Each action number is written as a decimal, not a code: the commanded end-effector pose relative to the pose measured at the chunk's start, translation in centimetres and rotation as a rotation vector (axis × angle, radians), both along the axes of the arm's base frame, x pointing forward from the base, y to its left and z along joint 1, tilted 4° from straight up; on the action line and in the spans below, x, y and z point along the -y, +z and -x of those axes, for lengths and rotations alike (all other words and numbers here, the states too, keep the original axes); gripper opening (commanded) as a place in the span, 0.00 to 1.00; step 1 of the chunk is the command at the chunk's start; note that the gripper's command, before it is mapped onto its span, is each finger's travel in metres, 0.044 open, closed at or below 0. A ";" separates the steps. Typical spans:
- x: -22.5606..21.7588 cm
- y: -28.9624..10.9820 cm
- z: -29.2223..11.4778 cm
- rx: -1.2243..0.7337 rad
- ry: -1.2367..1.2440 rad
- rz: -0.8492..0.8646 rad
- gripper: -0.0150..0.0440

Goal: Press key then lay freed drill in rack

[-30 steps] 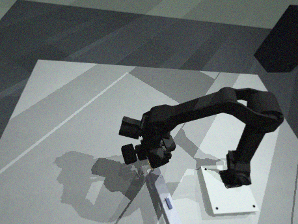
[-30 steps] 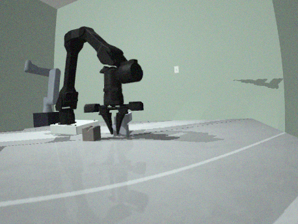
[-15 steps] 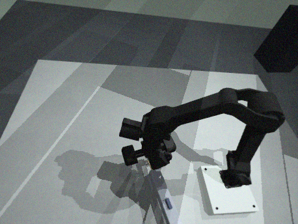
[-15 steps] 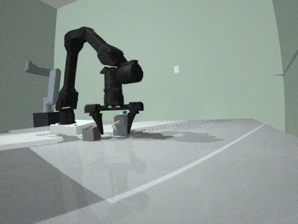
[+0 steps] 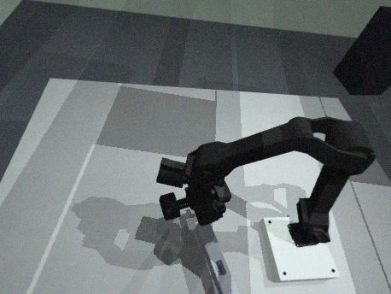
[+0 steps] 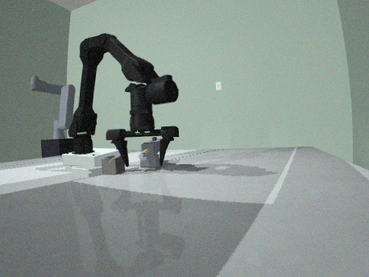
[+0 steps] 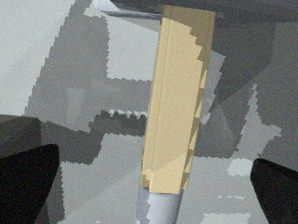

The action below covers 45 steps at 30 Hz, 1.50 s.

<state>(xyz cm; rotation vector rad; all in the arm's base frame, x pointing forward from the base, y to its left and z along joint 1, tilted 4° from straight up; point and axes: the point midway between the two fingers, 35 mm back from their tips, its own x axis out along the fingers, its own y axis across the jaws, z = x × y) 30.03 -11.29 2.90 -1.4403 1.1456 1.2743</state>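
Observation:
The drill (image 7: 176, 96) is a tan bar with a grey round tip (image 7: 158, 223). My gripper (image 7: 158, 163) (image 6: 143, 155) is open, with one finger on each side of the grey tip and not touching it. In the exterior view the fingers straddle the grey housing block (image 6: 152, 159), which carries a small key (image 6: 154, 138) on top and a yellow end (image 6: 146, 151) at its side. A brown rack block (image 6: 113, 165) stands just left of the fingers. In the top view my wrist (image 5: 207, 201) hides the fingers.
A pale bar with a small blue part (image 5: 220, 267) runs toward the front edge below the wrist. The arm's base stands on a white plate (image 5: 299, 261) (image 6: 86, 159). A grey second arm (image 6: 64, 109) and a dark box (image 6: 56, 146) stand behind, and a dark block (image 5: 367, 55) at far right.

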 end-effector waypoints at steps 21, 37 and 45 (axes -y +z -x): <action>-0.6 -0.2 0.1 0.003 0.001 0.000 0.82; -0.6 -0.2 0.1 0.003 0.001 0.000 0.28; -0.6 0.0 0.3 -0.002 -0.002 -0.003 0.25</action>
